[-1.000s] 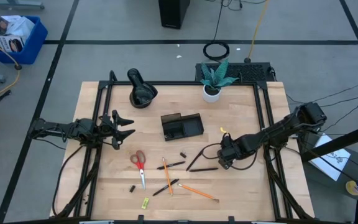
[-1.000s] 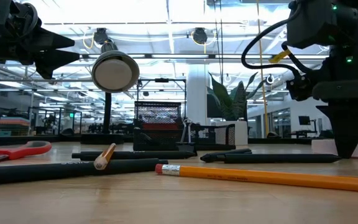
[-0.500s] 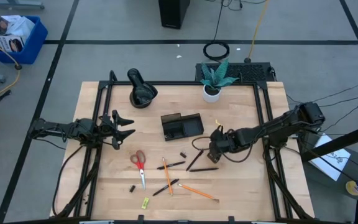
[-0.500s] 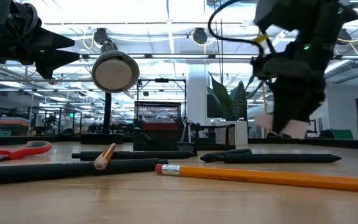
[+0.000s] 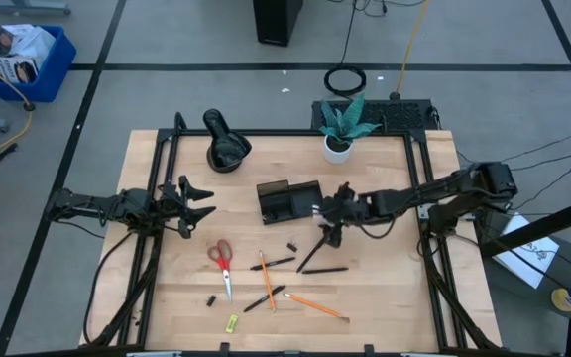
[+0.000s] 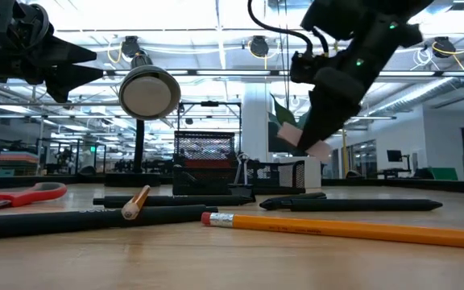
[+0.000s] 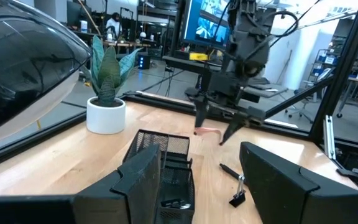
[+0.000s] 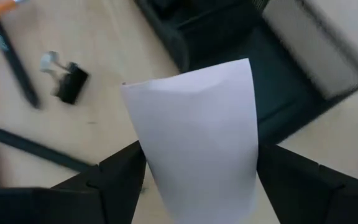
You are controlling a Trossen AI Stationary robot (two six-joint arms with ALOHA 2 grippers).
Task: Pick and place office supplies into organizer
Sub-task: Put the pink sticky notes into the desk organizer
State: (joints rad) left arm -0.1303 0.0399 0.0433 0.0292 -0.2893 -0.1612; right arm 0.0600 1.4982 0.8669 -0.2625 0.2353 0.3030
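My right gripper [image 5: 325, 210] is shut on the pink sticky-note pad [image 8: 194, 124], in the air just right of the black organizer [image 5: 289, 200]. The low view shows the pad [image 6: 290, 135] well above the table. My left gripper [image 5: 201, 205] is open and waits over the table's left part. Flat on the wood lie the red-handled scissors [image 5: 222, 264], orange pencils [image 5: 315, 306], black pens [image 5: 315, 253], small black clips [image 5: 291, 245] and a yellow-green piece [image 5: 232, 322]. My right gripper pinches the sticky-note pad between its two fingers [image 8: 114, 177], which bear on its two opposite side edges [image 8: 146, 158]. The fingers slant down from the table's right side. The pad sticks out past the fingertips, bowed a little, tilted and lifted clear of the table.
A round black lamp-like object [image 5: 224, 144] and a white plant pot [image 5: 338, 147] stand by the far edge, behind the organizer [image 7: 166, 168]. Pens and pencils cross the middle and near part of the table. Bare wood shows to the right of the right gripper.
My right gripper has risen from the table's right-middle part and travelled left and toward the far edge, to the organizer's right end. It stays shut on the sticky-note pad, which now hangs in the air, clear of the wood.
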